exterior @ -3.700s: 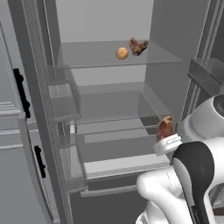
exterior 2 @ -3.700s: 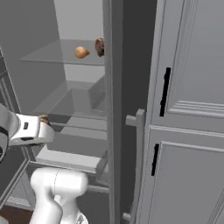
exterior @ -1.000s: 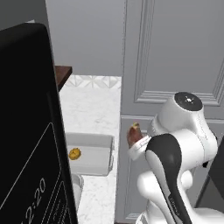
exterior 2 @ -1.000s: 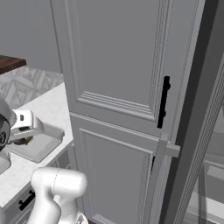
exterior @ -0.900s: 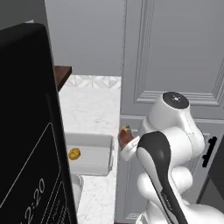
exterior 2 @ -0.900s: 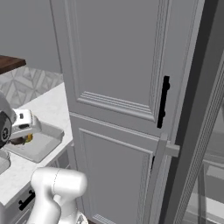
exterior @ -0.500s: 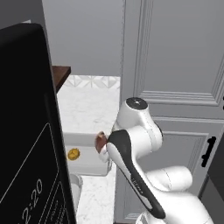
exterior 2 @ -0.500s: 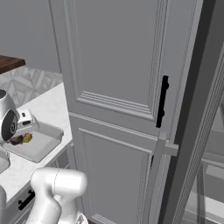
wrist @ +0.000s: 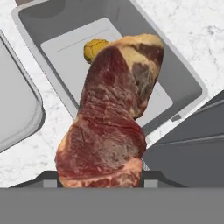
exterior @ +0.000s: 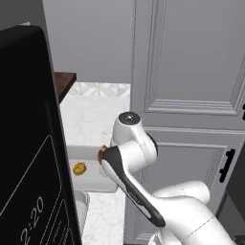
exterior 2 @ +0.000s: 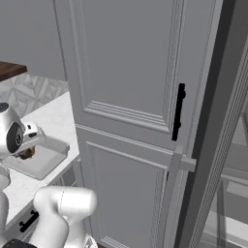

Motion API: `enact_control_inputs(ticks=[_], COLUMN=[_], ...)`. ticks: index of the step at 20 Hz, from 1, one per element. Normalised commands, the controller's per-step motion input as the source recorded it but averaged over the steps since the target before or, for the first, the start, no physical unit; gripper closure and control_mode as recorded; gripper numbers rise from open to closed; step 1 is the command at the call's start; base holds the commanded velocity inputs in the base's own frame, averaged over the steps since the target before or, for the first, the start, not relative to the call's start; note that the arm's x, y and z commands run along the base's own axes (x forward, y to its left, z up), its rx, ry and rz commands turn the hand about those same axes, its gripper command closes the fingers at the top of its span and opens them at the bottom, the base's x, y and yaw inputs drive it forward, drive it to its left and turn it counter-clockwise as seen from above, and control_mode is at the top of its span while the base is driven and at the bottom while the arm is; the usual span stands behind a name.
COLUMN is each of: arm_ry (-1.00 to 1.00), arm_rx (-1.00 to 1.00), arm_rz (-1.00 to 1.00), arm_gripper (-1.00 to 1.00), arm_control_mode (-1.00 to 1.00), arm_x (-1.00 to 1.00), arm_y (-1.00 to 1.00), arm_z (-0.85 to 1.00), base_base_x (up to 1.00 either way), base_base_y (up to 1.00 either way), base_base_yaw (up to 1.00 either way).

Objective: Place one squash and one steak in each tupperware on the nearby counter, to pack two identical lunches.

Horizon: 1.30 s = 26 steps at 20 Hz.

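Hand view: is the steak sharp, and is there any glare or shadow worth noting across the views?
Hand view: steak large and sharp, squash crisp, soft shading inside the tupperware. Left base view: a flat black panel fills the left side, no glare. Right base view: evenly lit, no blur.

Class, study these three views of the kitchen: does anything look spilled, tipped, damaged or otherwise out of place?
Nothing stands out. The steak is held in the gripper above a tupperware on the counter; a squash sits inside it. A second tupperware lies beside it, upright.
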Motion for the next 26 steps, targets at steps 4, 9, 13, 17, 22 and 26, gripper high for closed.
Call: enact_control_inputs(ticks=[4,9,13,17,22,26], arm_ry=[0.06,0.03,0.01,0.03,0.04,0.05], arm_rx=[0.0,-0.04,-0.05,-0.01,-0.02,-0.03], arm_rz=[0.0,0.0,0.0,0.0,0.0,0.0], arm_gripper=[1.0,1.0,1.0,1.0,1.0,1.0], arm_control_mode=[-1.0,-1.0,-1.0,-1.0,-1.0,-1.0], arm_x=[0.41,0.34,0.38,0.34,0.36,0.43], arm_y=[0.01,0.14,0.25,0.15,0.22,0.26], arm_z=[-0.29,-0.48,-0.45,-0.25,-0.31,-0.33], base_base_x=[0.0,0.0,0.0,0.0,0.0,0.0], base_base_y=[0.0,0.0,0.0,0.0,0.0,0.0], base_base_yaw=[0.0,0.0,0.0,0.0,0.0,0.0])
